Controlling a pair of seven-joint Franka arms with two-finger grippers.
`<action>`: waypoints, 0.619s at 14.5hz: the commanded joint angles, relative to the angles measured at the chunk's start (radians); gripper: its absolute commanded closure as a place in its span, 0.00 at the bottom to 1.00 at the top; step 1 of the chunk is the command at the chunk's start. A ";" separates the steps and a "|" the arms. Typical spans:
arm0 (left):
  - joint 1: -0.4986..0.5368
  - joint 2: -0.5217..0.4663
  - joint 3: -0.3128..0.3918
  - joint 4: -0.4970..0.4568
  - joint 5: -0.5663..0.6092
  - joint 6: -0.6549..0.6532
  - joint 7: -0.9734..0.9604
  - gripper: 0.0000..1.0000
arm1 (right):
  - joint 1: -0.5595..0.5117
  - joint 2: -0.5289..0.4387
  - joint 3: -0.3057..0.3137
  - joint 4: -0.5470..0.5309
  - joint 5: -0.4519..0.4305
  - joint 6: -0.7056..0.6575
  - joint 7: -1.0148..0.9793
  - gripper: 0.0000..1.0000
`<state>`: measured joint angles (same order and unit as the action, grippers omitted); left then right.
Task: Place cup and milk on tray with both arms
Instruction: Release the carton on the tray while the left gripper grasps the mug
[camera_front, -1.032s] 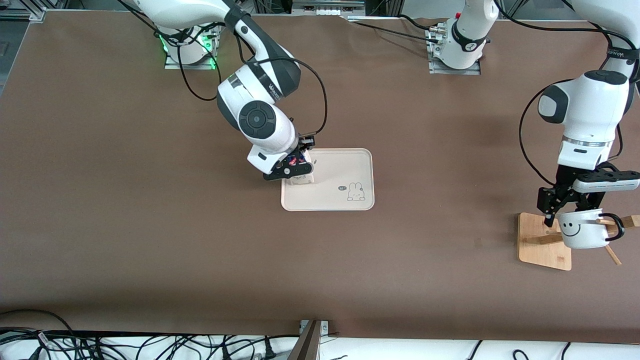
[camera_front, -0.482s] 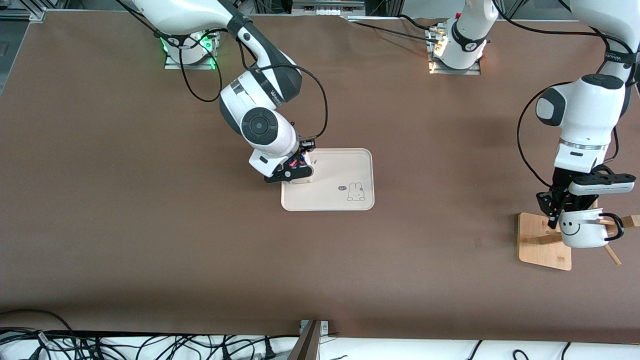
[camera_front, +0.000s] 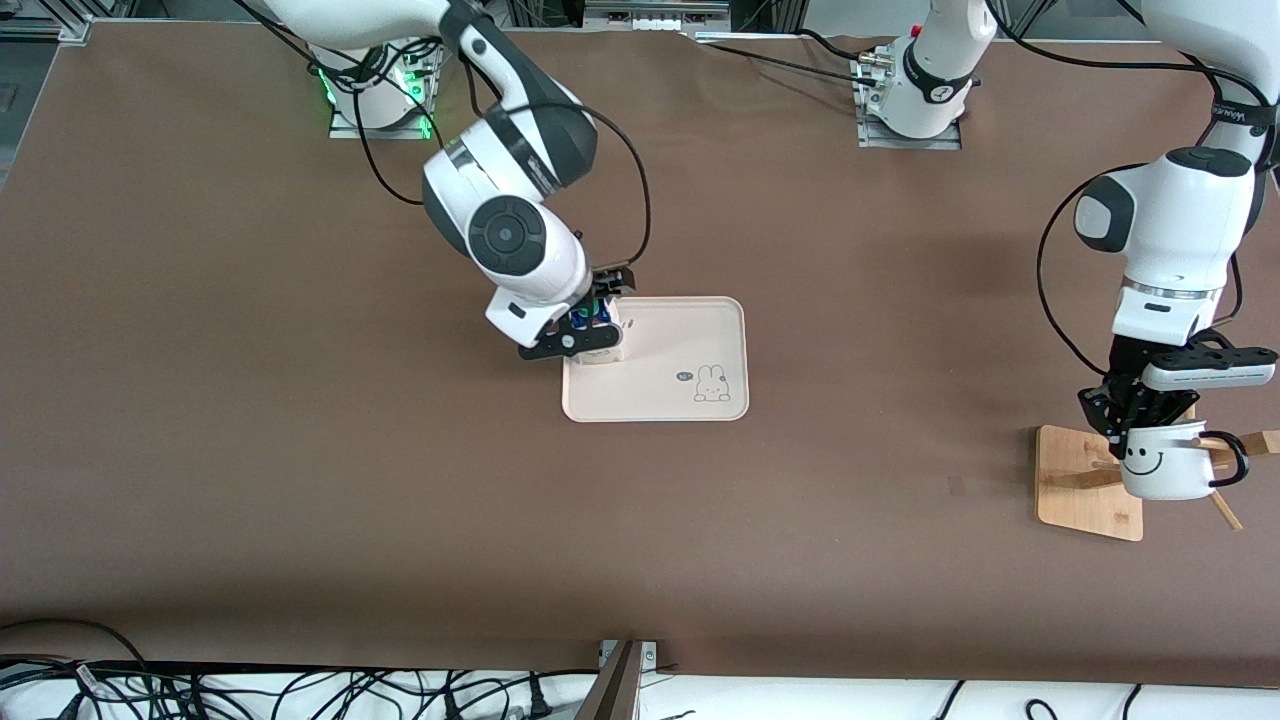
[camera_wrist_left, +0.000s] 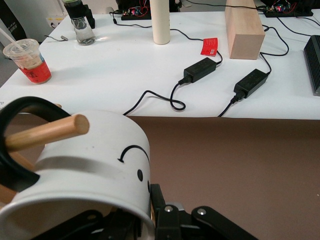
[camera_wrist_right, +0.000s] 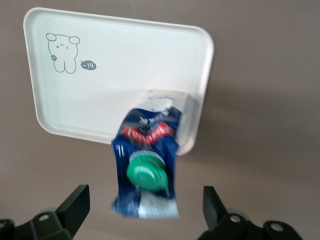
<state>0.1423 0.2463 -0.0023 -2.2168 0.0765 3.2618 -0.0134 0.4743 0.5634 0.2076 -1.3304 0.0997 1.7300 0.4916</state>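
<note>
Desk: big and brown, and everything sits on it.
Tray: cream, with a bunny drawing, in the middle of the desk.
Rack: a wooden stand at the left arm's end of the desk, well apart from the tray. One of its pegs pokes through the cup's black handle.
Cup: white with a smiley face, hanging on the rack.
Milk: blue and white carton with a green cap, standing on the tray at the corner toward the right arm's end.
Left claw: down on the cup, pinched tight on its rim.
Right claw: right over the milk, fingers wide apart, one on each side and not touching it.
Step now: the milk looks done; the cup has only just been grabbed.
Next move: I think the left arm must slide the cup off the peg so the handle does not catch, then carry it to the bare part of the tray. The right arm should lift straight up so it does not bump the milk.
</note>
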 joint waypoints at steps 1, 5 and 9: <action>-0.004 -0.022 -0.001 0.000 0.012 -0.005 0.009 1.00 | -0.002 -0.068 -0.080 0.196 0.002 -0.247 0.012 0.00; -0.050 -0.067 -0.004 -0.018 0.012 -0.011 -0.005 1.00 | -0.048 -0.218 -0.325 0.241 -0.009 -0.407 -0.039 0.00; -0.088 -0.101 -0.011 -0.032 0.014 -0.014 -0.002 1.00 | -0.048 -0.226 -0.588 0.243 -0.009 -0.530 -0.162 0.00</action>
<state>0.0692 0.1890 -0.0130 -2.2251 0.0768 3.2595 -0.0148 0.4147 0.3221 -0.3011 -1.0844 0.0928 1.2266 0.3625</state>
